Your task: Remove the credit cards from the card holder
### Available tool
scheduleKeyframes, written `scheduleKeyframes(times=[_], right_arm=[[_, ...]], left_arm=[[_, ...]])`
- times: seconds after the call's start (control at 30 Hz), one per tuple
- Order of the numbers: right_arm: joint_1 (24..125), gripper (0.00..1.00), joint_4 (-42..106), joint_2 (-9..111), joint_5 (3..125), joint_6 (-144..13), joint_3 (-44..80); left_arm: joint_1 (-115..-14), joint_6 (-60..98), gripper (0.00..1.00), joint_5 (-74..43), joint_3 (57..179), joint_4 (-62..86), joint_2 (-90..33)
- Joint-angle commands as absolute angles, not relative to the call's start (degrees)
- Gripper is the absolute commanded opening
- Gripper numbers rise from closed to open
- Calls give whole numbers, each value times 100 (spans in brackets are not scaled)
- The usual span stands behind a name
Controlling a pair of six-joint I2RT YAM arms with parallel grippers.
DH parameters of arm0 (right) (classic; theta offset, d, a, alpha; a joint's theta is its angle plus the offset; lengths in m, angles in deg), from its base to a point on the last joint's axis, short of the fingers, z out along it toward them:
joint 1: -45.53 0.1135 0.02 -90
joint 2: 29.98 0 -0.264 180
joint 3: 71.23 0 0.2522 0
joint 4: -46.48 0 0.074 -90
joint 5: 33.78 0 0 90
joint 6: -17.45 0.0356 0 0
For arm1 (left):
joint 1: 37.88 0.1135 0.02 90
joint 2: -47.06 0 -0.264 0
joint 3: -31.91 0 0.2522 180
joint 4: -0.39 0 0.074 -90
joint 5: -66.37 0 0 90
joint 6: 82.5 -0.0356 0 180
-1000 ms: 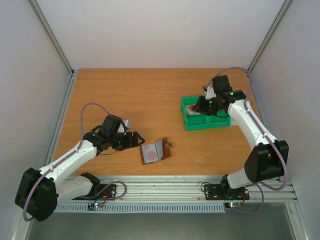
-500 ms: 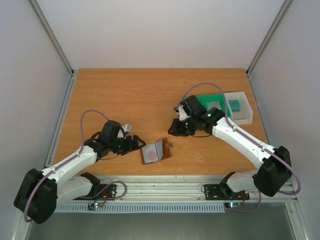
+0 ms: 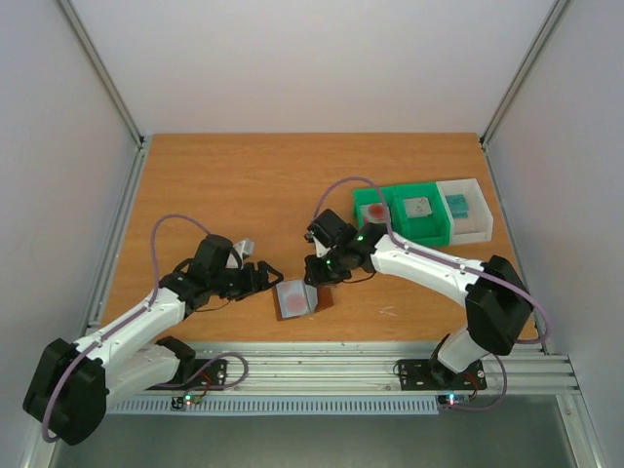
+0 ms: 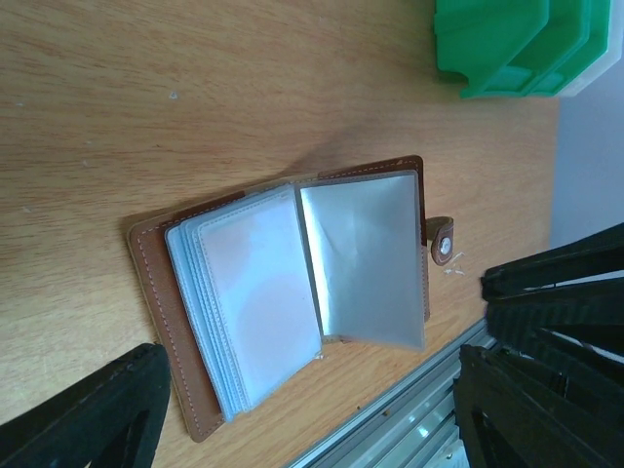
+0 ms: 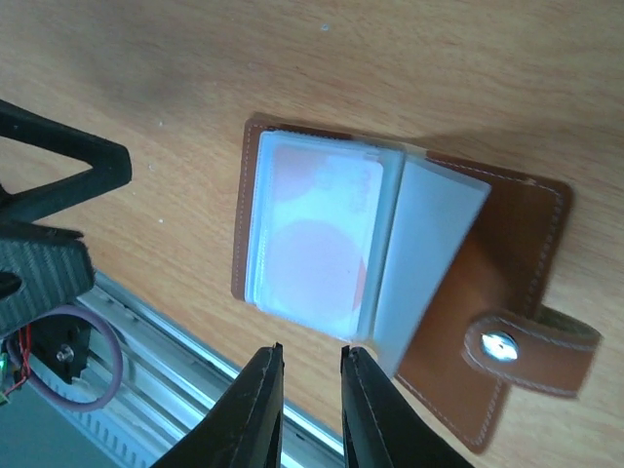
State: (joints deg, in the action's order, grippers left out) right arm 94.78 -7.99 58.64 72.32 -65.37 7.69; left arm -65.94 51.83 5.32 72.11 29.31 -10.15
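On the desk [image 3: 244,185], by its near edge, the card holder [image 3: 300,297] lies spread open, so we'd pin its cover with the wide-open, empty left gripper [image 3: 268,276] while the barely open, empty right gripper [image 5: 310,356] hovering over it pinches the red-blot card [image 5: 312,249] by its edge.

The light is bright and even, falling from above. On the table [image 3: 244,185] my arms cast only soft, faint shadows. In my left wrist view the clear sleeves of the card holder [image 4: 292,292] catch a pale, milky sheen, and the fingers [image 4: 88,419] of my left hand [image 4: 317,341] are dark, blurred masses at the frame's edges. In my right wrist view the fingers [image 5: 249,419] of my right hand [image 5: 310,363] are soft-edged silhouettes, and a dim shadow lies along the holder's far side.
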Motion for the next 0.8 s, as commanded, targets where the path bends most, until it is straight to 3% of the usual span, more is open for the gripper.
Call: scheduleKeyframes(times=[0.0, 0.53, 0.77], right_arm=[[9648, 19, -375, 6242, 7158, -6475, 814], [9659, 26, 547, 7017, 7059, -6474, 252], [9657, 24, 1036, 7240, 7139, -6476, -61]], left_arm=[[-6601, 5118, 80, 428, 7159, 2790, -934], [-6601, 5239, 78, 564, 7145, 2469, -1279], [-6601, 5319, 73, 675, 7104, 2252, -1492]])
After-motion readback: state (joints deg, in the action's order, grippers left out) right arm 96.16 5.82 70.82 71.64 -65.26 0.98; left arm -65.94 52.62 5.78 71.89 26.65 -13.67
